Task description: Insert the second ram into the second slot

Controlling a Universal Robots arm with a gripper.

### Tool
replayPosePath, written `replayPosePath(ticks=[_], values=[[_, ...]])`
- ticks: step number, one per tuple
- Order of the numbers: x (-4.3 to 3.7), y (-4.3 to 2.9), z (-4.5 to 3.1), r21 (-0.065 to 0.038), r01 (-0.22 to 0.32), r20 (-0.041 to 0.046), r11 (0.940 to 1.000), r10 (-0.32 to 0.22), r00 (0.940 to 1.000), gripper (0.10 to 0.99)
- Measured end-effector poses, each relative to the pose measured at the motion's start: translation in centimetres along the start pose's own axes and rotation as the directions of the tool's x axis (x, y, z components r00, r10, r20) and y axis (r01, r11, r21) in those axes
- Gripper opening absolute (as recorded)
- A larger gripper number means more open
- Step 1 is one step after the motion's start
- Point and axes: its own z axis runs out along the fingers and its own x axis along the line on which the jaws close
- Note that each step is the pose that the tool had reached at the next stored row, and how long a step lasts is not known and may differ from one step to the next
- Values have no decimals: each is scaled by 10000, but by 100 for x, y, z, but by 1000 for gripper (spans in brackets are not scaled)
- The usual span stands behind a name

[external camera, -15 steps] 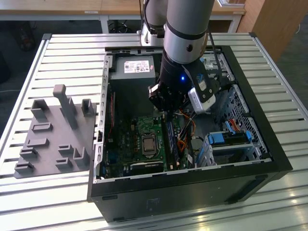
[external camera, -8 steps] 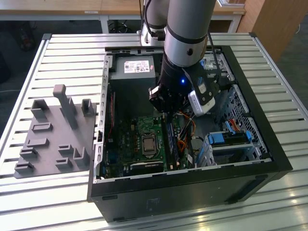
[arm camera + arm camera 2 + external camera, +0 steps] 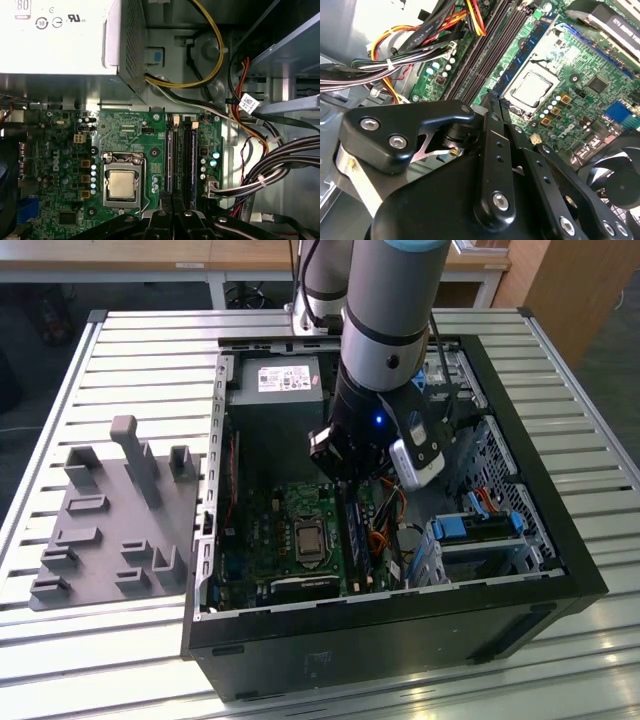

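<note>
Silver-grey arm (image 3: 395, 300) with black joint bands, small blue light (image 3: 378, 421), black claw (image 3: 491, 106) links, silver screws (image 3: 500, 201)

**Slots Open From Above, Cables Crowding One Flank**

In the first wrist view the memory slots (image 3: 181, 160) are lying uncovered, with the hand (image 3: 172, 202) hanging above them. A bundle of black and coloured cables (image 3: 272, 175) is crowding the board's edge just beside the slots. A yellow lead (image 3: 214, 70) is looping past one end, near the power supply (image 3: 60, 40) that is walling off that end. On the slots' other flank the processor socket (image 3: 122, 182) is sitting low, leaving room. In the exterior view the drive bays (image 3: 480, 530) are closing in on the exterior view's right inside the case (image 3: 400, 640). A grey fixture (image 3: 110, 510) is occupying the bench (image 3: 150, 350) on the exterior view's left.
</note>
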Motion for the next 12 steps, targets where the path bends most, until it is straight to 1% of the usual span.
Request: replayPosePath(ticks=[12], values=[[-7,-1,20,-2,1,0,10000,-1,10000,122]])
